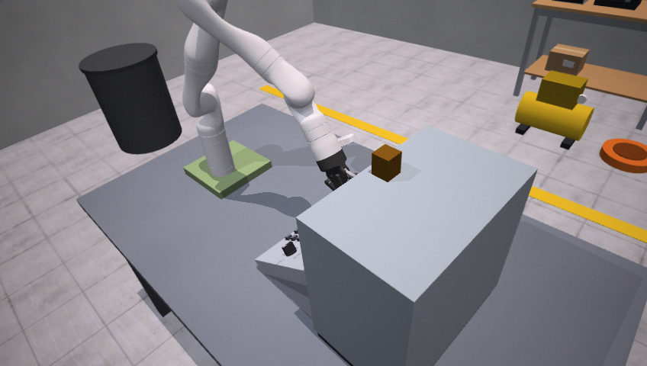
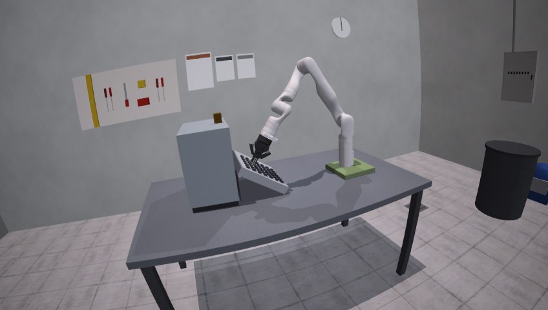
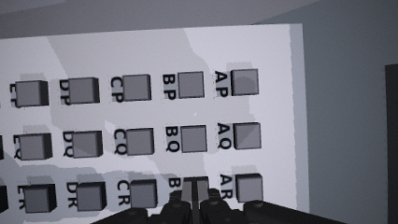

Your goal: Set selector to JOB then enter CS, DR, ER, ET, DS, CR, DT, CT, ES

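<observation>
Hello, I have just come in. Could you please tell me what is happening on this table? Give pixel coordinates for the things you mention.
A white jointed robot arm (image 1: pixel 268 59) (image 2: pixel 326 92) is working at a sloped, light-grey keypad panel (image 2: pixel 265 182) (image 3: pixel 276 109) with rows of square dark keys. Its black metal pincer (image 2: pixel 253 161) (image 3: pixel 194 197) is closed with nothing in it, the tips over the key beside AR, in the B column. Whether that key is pressed down, I cannot tell. No key in the wrist view is lit.

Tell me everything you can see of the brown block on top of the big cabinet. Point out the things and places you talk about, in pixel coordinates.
The brown block (image 1: pixel 386 163) (image 2: pixel 217 117) is a small plain cube, matt like painted wood, with no marks or separate parts visible. It sits level near one edge of the flat top of the gray cabinet (image 1: pixel 426 208) (image 2: pixel 207 165), casting a faint shadow there. Only the cabinet top touches it; the gripper (image 1: pixel 338 184) (image 2: pixel 254 161) (image 3: pixel 194 197) is apart from it.
</observation>
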You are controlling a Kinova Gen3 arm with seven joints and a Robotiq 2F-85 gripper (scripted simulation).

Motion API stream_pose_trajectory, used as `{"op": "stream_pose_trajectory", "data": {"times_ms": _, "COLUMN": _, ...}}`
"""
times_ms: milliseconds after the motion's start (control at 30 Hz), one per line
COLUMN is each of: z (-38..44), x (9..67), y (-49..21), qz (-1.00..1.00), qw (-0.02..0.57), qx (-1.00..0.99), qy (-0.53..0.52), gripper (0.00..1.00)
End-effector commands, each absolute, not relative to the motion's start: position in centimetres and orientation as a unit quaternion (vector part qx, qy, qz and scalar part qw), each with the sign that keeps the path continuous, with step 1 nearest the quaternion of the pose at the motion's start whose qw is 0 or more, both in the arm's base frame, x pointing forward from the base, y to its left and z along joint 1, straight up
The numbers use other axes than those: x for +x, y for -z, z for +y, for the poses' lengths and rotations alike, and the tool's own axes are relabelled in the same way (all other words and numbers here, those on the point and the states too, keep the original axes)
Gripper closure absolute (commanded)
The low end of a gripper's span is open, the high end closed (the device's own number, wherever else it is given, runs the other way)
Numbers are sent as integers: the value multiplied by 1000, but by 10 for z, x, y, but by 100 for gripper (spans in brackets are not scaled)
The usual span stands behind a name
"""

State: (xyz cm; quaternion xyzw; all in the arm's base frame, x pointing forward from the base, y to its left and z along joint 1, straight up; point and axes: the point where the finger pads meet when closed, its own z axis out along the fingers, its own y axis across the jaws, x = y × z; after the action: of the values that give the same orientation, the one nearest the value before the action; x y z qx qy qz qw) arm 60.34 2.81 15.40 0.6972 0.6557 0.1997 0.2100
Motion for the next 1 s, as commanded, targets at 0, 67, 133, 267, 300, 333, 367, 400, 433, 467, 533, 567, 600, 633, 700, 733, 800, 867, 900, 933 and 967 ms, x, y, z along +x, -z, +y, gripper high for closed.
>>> {"op": "stream_pose_trajectory", "data": {"times_ms": 0, "z": 28, "x": 604, "y": -155, "qz": 655, "qw": 211, "qx": 697, "qy": -200, "gripper": 90}}
{"op": "stream_pose_trajectory", "data": {"times_ms": 67, "z": 28, "x": 605, "y": -154, "qz": 655, "qw": 211, "qx": 697, "qy": -200, "gripper": 90}}
{"op": "stream_pose_trajectory", "data": {"times_ms": 133, "z": 28, "x": 605, "y": -154, "qz": 655, "qw": 211, "qx": 697, "qy": -200, "gripper": 90}}
{"op": "stream_pose_trajectory", "data": {"times_ms": 267, "z": 28, "x": 605, "y": -153, "qz": 655, "qw": 211, "qx": 697, "qy": -200, "gripper": 90}}
{"op": "stream_pose_trajectory", "data": {"times_ms": 300, "z": 28, "x": 605, "y": -153, "qz": 655, "qw": 211, "qx": 697, "qy": -200, "gripper": 90}}
{"op": "stream_pose_trajectory", "data": {"times_ms": 333, "z": 28, "x": 606, "y": -153, "qz": 655, "qw": 211, "qx": 697, "qy": -200, "gripper": 90}}
{"op": "stream_pose_trajectory", "data": {"times_ms": 367, "z": 28, "x": 606, "y": -152, "qz": 655, "qw": 211, "qx": 697, "qy": -200, "gripper": 90}}
{"op": "stream_pose_trajectory", "data": {"times_ms": 400, "z": 28, "x": 606, "y": -152, "qz": 655, "qw": 211, "qx": 697, "qy": -200, "gripper": 90}}
{"op": "stream_pose_trajectory", "data": {"times_ms": 433, "z": 28, "x": 606, "y": -152, "qz": 655, "qw": 211, "qx": 697, "qy": -200, "gripper": 90}}
{"op": "stream_pose_trajectory", "data": {"times_ms": 467, "z": 28, "x": 607, "y": -151, "qz": 655, "qw": 211, "qx": 697, "qy": -200, "gripper": 90}}
{"op": "stream_pose_trajectory", "data": {"times_ms": 533, "z": 28, "x": 607, "y": -151, "qz": 655, "qw": 211, "qx": 697, "qy": -200, "gripper": 90}}
{"op": "stream_pose_trajectory", "data": {"times_ms": 567, "z": 28, "x": 607, "y": -150, "qz": 655, "qw": 211, "qx": 697, "qy": -200, "gripper": 90}}
{"op": "stream_pose_trajectory", "data": {"times_ms": 600, "z": 28, "x": 607, "y": -150, "qz": 655, "qw": 211, "qx": 697, "qy": -200, "gripper": 90}}
{"op": "stream_pose_trajectory", "data": {"times_ms": 633, "z": 28, "x": 608, "y": -150, "qz": 655, "qw": 211, "qx": 697, "qy": -200, "gripper": 90}}
{"op": "stream_pose_trajectory", "data": {"times_ms": 700, "z": 28, "x": 608, "y": -149, "qz": 655, "qw": 211, "qx": 697, "qy": -200, "gripper": 90}}
{"op": "stream_pose_trajectory", "data": {"times_ms": 733, "z": 28, "x": 608, "y": -149, "qz": 655, "qw": 211, "qx": 697, "qy": -200, "gripper": 90}}
{"op": "stream_pose_trajectory", "data": {"times_ms": 800, "z": 28, "x": 608, "y": -149, "qz": 655, "qw": 211, "qx": 697, "qy": -200, "gripper": 90}}
{"op": "stream_pose_trajectory", "data": {"times_ms": 867, "z": 28, "x": 609, "y": -148, "qz": 655, "qw": 211, "qx": 697, "qy": -200, "gripper": 90}}
{"op": "stream_pose_trajectory", "data": {"times_ms": 900, "z": 28, "x": 609, "y": -148, "qz": 655, "qw": 211, "qx": 697, "qy": -200, "gripper": 90}}
{"op": "stream_pose_trajectory", "data": {"times_ms": 933, "z": 28, "x": 609, "y": -148, "qz": 655, "qw": 211, "qx": 697, "qy": -200, "gripper": 90}}
{"op": "stream_pose_trajectory", "data": {"times_ms": 967, "z": 28, "x": 609, "y": -148, "qz": 655, "qw": 211, "qx": 697, "qy": -200, "gripper": 90}}
